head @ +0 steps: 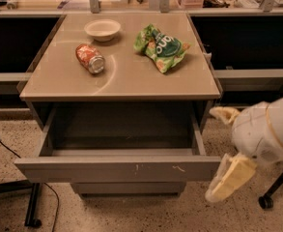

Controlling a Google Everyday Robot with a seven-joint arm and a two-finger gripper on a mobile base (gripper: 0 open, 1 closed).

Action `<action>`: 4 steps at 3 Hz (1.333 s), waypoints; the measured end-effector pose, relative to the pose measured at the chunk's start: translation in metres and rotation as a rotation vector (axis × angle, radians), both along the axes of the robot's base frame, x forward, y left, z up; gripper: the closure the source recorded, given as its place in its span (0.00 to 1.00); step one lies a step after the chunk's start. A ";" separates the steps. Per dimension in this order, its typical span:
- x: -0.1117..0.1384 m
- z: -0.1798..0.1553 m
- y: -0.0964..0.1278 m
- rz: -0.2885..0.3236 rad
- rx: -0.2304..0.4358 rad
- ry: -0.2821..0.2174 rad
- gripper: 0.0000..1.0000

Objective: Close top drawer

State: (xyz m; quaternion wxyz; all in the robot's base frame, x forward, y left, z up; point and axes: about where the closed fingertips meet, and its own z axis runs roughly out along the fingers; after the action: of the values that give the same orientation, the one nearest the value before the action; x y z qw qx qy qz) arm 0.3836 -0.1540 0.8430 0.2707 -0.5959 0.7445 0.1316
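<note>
The top drawer (pixel 107 169) is pulled far out of the grey cabinet, and its wide flat front has small pale scratches right of centre. Its inside looks empty. My gripper (pixel 226 147) comes in from the right on a white arm and sits just beside the drawer's right front corner. Its pale yellow fingers (pixel 230 178) are spread apart, one above and one below the corner's height, with nothing between them.
On the cabinet top (pixel 131 83) lie a white bowl (pixel 102 29), a tipped red can (pixel 90 58) and a green snack bag (pixel 161 47). A narrower drawer front (pixel 126 188) shows below. A chair wheel (pixel 265 201) stands at the right, and a cable and stand foot (pixel 32 211) at the left.
</note>
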 end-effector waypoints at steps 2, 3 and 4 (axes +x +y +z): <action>-0.047 -0.115 0.093 0.066 0.285 0.226 0.18; -0.047 -0.114 0.091 0.066 0.276 0.222 0.42; -0.048 -0.128 0.091 0.041 0.320 0.228 0.64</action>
State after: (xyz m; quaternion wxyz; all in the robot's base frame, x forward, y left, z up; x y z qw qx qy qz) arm 0.3360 -0.0630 0.7147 0.2733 -0.5415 0.7276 0.3204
